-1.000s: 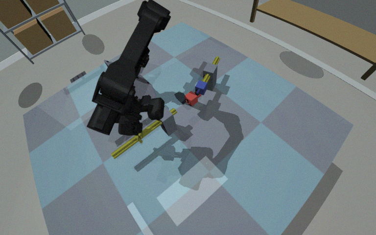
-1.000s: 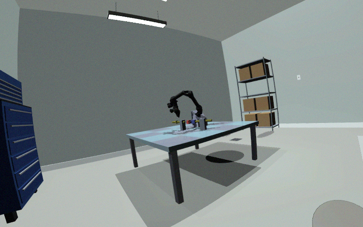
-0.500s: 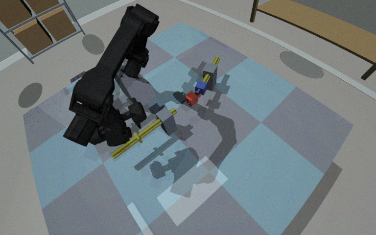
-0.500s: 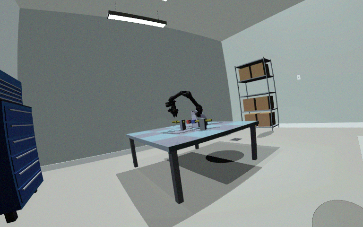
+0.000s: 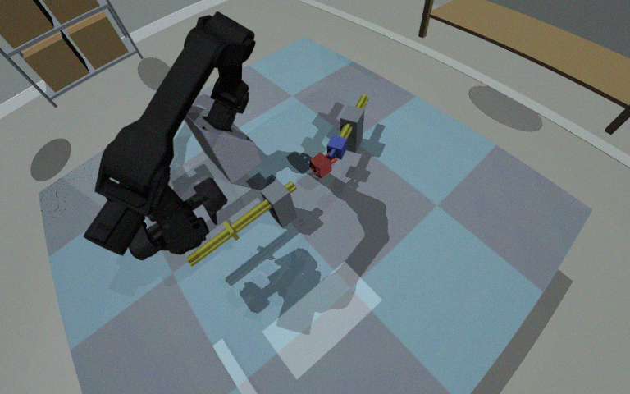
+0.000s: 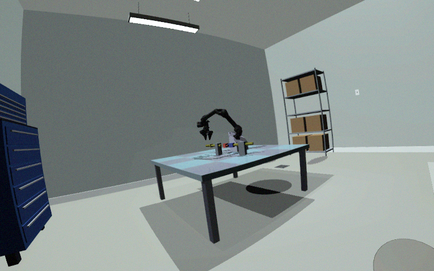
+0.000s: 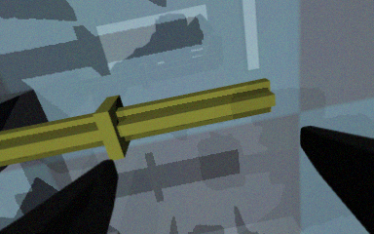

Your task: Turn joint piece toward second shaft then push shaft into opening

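Shaft (image 5: 252, 214) (image 6: 210, 145) (image 7: 195, 108) lies lengthwise toward red joint piece (image 5: 321, 166) (image 6: 225, 145)

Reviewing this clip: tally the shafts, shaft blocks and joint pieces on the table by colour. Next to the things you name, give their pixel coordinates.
Yellow shafts (image 5: 250, 214) (image 6: 249, 143) (image 7: 180, 109): 2
Grey blocks (image 5: 284, 208) (image 6: 218, 149): 2
Red joint piece (image 5: 320, 166) (image 6: 225, 145): 1
Blue joint piece (image 5: 336, 147) (image 6: 230, 144): 1
Total: 6

Two grey blocks (image 5: 283, 206) (image 6: 218, 149). Two yellow shafts (image 5: 250, 216) (image 6: 209, 145) (image 7: 195, 107). One red joint piece (image 5: 320, 166) (image 6: 225, 145). One blue piece (image 5: 337, 146) (image 6: 230, 144). One black arm (image 5: 185, 88) (image 6: 220, 112), one tool (image 5: 211, 218) (image 6: 208, 138) (image 7: 207, 151), two fingers. One table (image 5: 487, 241) (image 6: 204, 170). One blue drawer cabinet (image 6: 27, 178). One wall plate (image 6: 357, 92).
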